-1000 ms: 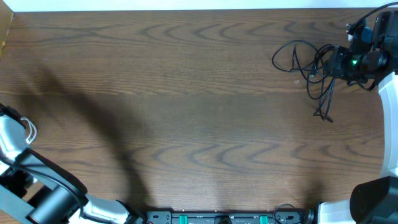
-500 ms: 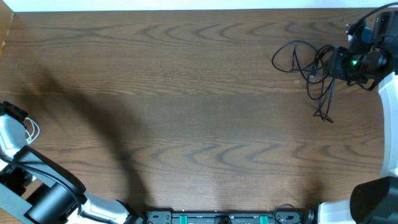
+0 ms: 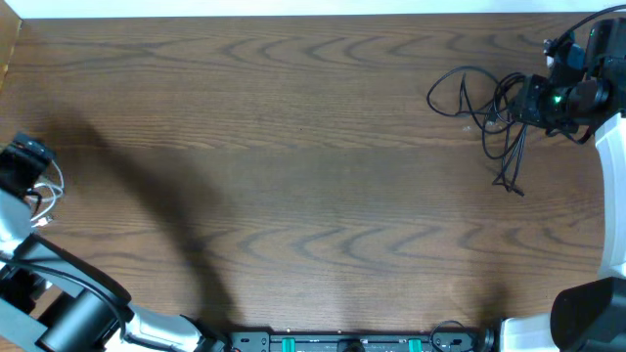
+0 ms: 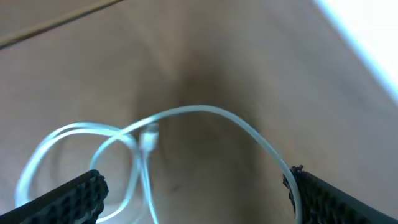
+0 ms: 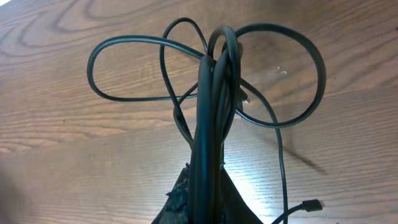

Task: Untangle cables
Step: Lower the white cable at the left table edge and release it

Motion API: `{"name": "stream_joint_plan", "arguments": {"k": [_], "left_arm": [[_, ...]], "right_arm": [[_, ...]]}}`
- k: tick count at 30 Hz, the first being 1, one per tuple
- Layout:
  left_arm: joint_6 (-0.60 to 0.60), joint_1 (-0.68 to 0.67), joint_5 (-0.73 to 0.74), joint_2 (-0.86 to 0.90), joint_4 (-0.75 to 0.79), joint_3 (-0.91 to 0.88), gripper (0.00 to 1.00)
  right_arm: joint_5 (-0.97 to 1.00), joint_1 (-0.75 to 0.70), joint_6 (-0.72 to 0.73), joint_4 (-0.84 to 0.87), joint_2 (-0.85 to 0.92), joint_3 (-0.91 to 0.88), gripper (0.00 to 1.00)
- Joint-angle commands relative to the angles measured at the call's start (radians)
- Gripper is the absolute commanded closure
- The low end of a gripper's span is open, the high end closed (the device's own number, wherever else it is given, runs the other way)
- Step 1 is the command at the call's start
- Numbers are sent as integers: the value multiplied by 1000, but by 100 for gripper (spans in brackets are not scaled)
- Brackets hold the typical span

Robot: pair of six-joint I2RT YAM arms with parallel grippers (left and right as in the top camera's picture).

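Overhead: left fingers (image 3: pixel 20 158) sit at the far left edge of the desk (image 3: pixel 293 147). The white cable (image 3: pixel 46 192) lies just beside them in a small loop, partly cut off by the arm.

Left wrist view, blurred: the left fingers (image 4: pixel 68 198) stand released, wide apart, with nothing pinched between them. Only their ribbed tips show at the bottom corners. The white cable (image 4: pixel 186 115) arcs across the gap in two or three overlapping loops. One strand runs down along the inner edge of the right-hand tip and leaves the frame, and whether it touches that tip cannot be told. A pale lump at the loop crossing is too smeared to identify.

Overhead: right fingers (image 3: pixel 525 98) are at the far right of the desk, well apart from the white cable. The black cables (image 3: pixel 460 88) fan out to their left in loops, and loose ends trail down toward the front (image 3: pixel 511 181).

Right wrist view: right fingers (image 5: pixel 180 200) are clenched on the black cables (image 5: pixel 214 93), gathered into a thick bunch of several strands. The fingers are mostly hidden under that bunch. How many separate cords are in the bunch cannot be counted. Loops hang in the air above the desk beyond it. One small plug (image 5: pixel 311 205) hangs at the lower right, its cord cut off by the frame edge.
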Motion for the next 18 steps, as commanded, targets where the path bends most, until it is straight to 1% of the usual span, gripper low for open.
{"name": "stream_joint_plan", "arguments": {"k": [1,3,5,7,8,9,10,11,12,13,15,17,18], "left_arm": [[-43,61,216,-9,-12,-3,5],[-42,95,203,-9,-48,-3,5],[-42,119,158,-9,-86,-3,5],[-43,137,71,-9,-133,-3,12],[-43,144,17,-9,-158,-3,19],[-57,148,-61,-9,-191,-3,28],[-97,149,-143,-9,-219,-3,38],[-140,149,-220,-9,-245,-3,58],[-175,149,-278,-9,-263,-3,81],[-199,149,-314,-9,-276,-3,92],[-211,149,-318,-9,-276,-3,92],[-211,148,-274,-9,-256,-3,92],[-211,148,-247,-9,-247,-3,83]], "right_arm": [[-17,4,-15,2,0,11,99],[-17,4,-15,2,0,11,99],[-17,4,-15,2,0,11,99],[-17,4,-15,2,0,11,99],[-17,4,-15,2,0,11,99],[-17,4,-15,2,0,11,99],[-17,4,-15,2,0,11,99],[-16,4,-15,2,0,11,99],[-17,4,-15,2,0,11,99],[-17,4,-15,1,0,11,99],[-17,4,-15,1,0,11,99],[-17,4,-15,1,0,11,99],[-16,4,-16,1,0,11,99]]}}
